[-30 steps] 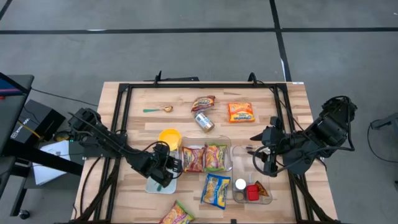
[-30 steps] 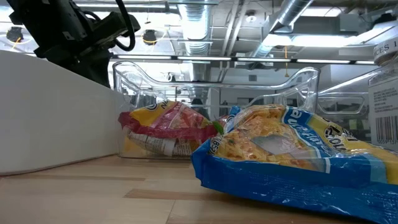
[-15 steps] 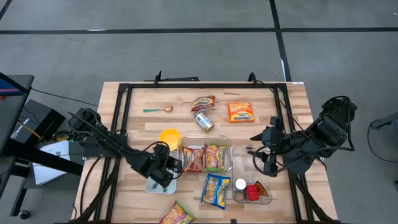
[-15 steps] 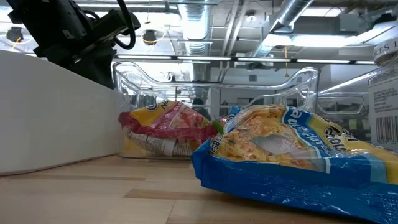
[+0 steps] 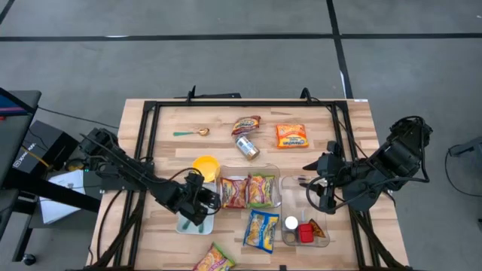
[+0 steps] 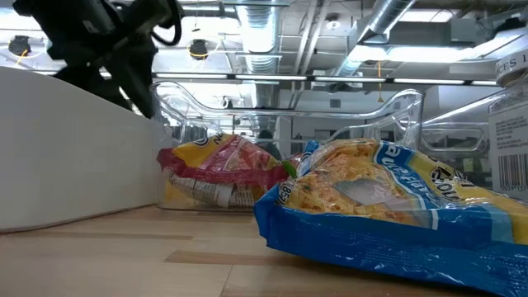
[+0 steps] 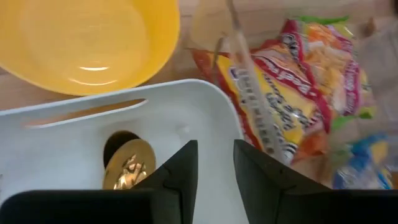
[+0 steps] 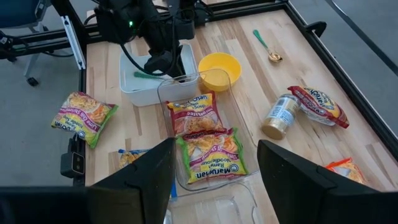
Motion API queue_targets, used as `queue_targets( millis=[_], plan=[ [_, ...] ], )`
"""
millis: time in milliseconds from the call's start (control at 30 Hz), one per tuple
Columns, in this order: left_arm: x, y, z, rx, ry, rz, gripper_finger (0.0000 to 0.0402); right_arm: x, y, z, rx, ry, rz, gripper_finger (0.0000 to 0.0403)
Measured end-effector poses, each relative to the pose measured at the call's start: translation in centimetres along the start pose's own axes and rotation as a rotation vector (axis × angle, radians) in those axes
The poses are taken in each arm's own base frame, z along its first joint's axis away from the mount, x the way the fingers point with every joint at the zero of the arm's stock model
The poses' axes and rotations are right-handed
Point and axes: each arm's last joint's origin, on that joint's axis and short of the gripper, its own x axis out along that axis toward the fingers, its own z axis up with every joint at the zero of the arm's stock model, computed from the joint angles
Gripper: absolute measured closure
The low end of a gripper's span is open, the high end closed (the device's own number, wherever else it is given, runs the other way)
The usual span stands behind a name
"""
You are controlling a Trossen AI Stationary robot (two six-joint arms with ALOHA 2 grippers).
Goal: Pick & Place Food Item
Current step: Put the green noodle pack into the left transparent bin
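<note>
I am counting six noodle packets (image 5: 261, 229) and one yellow bowl (image 5: 205, 166) on the surface (image 5: 169, 120). The left tool (image 5: 202, 213), fingers slightly parted, is hovering empty over the white bin (image 7: 186, 124); the right tool (image 5: 312, 197) is waiting with fingers apart.

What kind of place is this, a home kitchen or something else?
Probably a lab or workshop, not a kitchen. The wooden table stands in a black metal frame on a bare grey floor, and the low view shows exposed ceiling pipes and strip lights.
</note>
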Motion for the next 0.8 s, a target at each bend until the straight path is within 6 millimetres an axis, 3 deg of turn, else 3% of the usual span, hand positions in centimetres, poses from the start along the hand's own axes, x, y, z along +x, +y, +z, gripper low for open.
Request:
queue_targets(
  millis=[400, 633, 800],
  plan=[
    [-5.4, -0.7, 1.9, 0.126, 0.082, -0.22, 0.0304, 0.0, 0.0, 0.0, 0.004, -0.004, 0.004, 0.0183],
    [-8.2, -1.6, 0.1, 0.269, 0.307, -0.451, 0.0304, 0.0, 0.1, 0.0, 0.004, -0.005, 0.006, 0.0183],
    [-10.6, -2.2, -1.9, 0.265, 0.418, -0.636, 0.0304, -0.1, 0.2, 0.0, 0.002, -0.006, 0.013, 0.0183]
  ],
)
